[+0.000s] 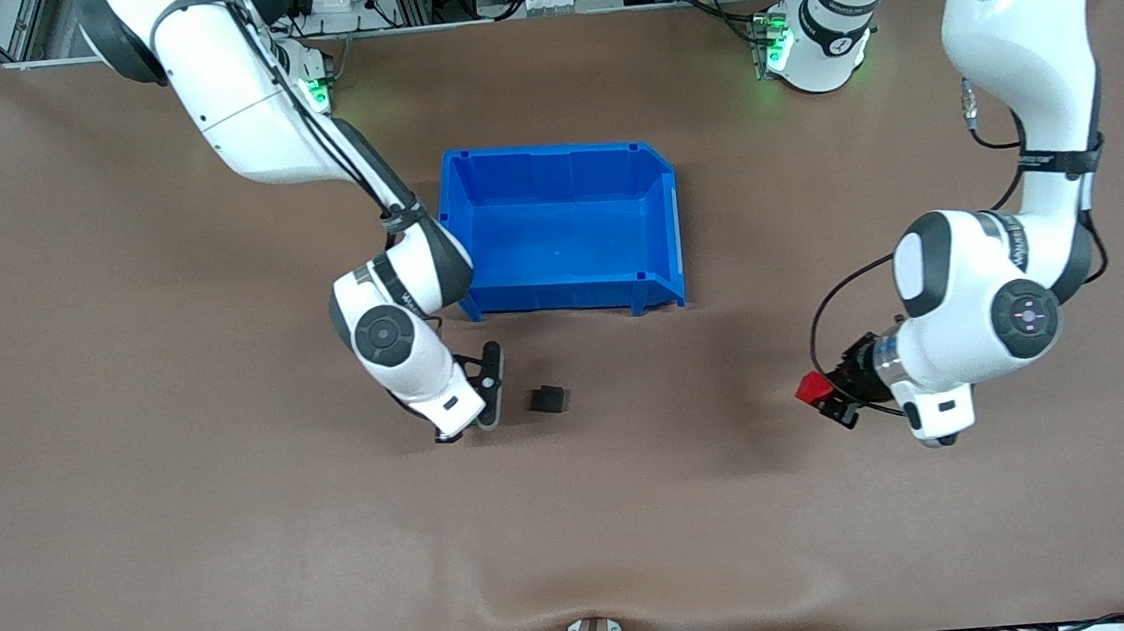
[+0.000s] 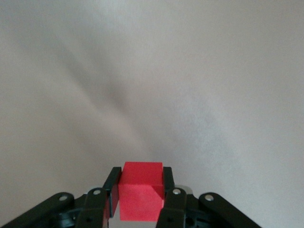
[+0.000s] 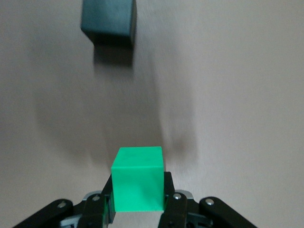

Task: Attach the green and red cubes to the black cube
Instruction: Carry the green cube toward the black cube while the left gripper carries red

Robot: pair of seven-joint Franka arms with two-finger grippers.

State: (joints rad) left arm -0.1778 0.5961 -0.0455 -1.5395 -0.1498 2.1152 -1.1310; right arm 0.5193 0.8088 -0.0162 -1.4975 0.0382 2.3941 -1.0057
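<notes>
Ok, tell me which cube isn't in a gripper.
The black cube: it sits on the table, while the red cube and green cube are each gripped.

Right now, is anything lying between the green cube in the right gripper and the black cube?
Nothing. In the right wrist view, only bare brown table cover separates the green cube, clamped in the right gripper, from the black cube.
</notes>
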